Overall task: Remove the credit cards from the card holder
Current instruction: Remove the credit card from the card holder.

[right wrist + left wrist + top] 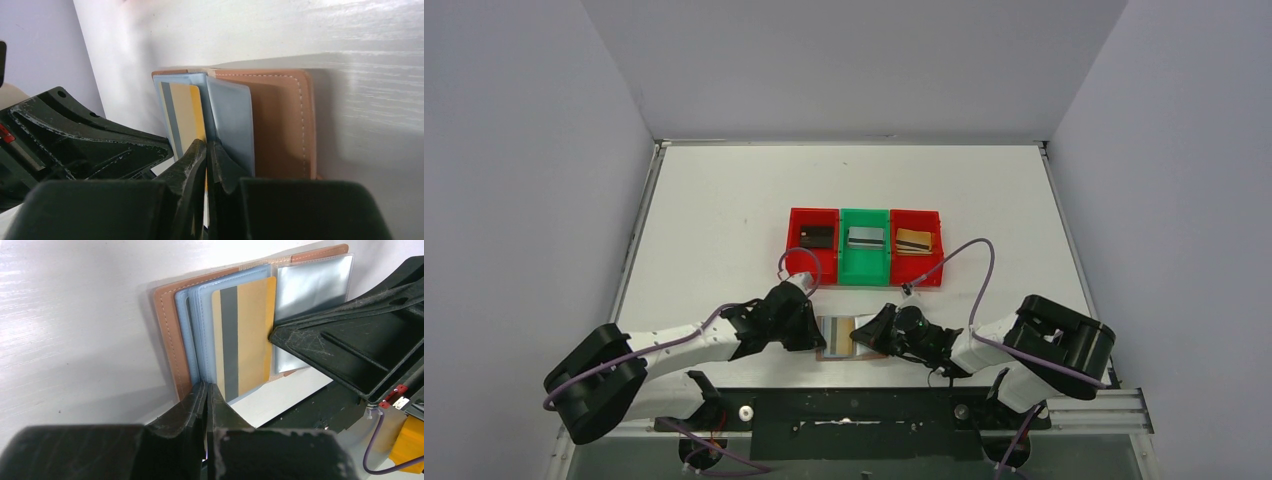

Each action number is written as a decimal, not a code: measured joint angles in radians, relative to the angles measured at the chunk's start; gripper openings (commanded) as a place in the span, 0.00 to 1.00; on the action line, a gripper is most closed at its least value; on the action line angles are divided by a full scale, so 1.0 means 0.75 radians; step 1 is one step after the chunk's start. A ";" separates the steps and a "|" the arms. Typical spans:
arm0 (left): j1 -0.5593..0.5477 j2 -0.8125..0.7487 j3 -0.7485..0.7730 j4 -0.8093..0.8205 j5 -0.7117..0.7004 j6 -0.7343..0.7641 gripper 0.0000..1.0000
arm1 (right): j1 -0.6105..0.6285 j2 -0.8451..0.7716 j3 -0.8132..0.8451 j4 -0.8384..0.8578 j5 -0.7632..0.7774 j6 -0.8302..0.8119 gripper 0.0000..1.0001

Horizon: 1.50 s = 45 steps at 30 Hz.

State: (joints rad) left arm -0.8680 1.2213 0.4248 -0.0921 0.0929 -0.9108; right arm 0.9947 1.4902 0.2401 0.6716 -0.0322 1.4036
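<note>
The holder point(167, 340) (open on the tabletop point(724, 200)) is pinched by the left hand point(206, 386), the gold card point(250, 335) by the right hand point(206, 145).

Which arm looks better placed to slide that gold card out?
The right, probably. The right gripper is shut at the free edge of the gold card; the left gripper is shut at the blue sleeves of the card holder, seemingly steadying it.

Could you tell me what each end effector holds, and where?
Left end effector pinches the card holder by its blue sleeve edge; right end effector, the gold card by its edge.
</note>
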 measured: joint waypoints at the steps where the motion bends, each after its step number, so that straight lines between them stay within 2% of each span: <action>1: -0.001 -0.002 0.000 -0.002 -0.002 0.000 0.00 | 0.000 0.000 0.000 0.000 0.000 -0.001 0.01; 18: -0.003 -0.036 -0.008 -0.083 -0.079 -0.003 0.00 | 0.001 -0.056 0.000 -0.096 0.001 -0.001 0.01; 20: -0.003 -0.043 -0.008 -0.094 -0.085 -0.003 0.07 | 0.001 -0.056 0.000 -0.098 0.001 -0.002 0.01; 21: -0.003 -0.047 -0.008 -0.103 -0.088 -0.001 0.17 | 0.001 -0.056 0.001 -0.100 0.001 -0.002 0.01; 24: -0.003 -0.069 -0.001 -0.135 -0.096 0.011 0.32 | 0.001 -0.056 0.003 -0.104 0.001 -0.001 0.01; 28: -0.003 -0.100 0.086 -0.180 -0.113 0.025 0.40 | 0.001 -0.052 0.009 -0.111 -0.003 -0.002 0.01; 35: -0.003 -0.016 0.254 -0.099 -0.094 0.067 0.38 | 0.001 -0.050 0.010 -0.111 -0.004 0.000 0.02; 41: -0.004 0.151 0.256 -0.157 -0.150 0.071 0.34 | 0.001 -0.050 0.012 -0.111 -0.004 0.000 0.02; 45: -0.005 0.160 0.196 -0.162 -0.170 0.068 0.23 | 0.001 -0.050 0.012 -0.111 -0.006 -0.001 0.05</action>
State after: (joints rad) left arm -0.8715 1.3415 0.5720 -0.2134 -0.0345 -0.8600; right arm 0.9955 1.4528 0.2489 0.5884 -0.0368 1.4033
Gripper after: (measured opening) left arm 0.312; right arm 0.034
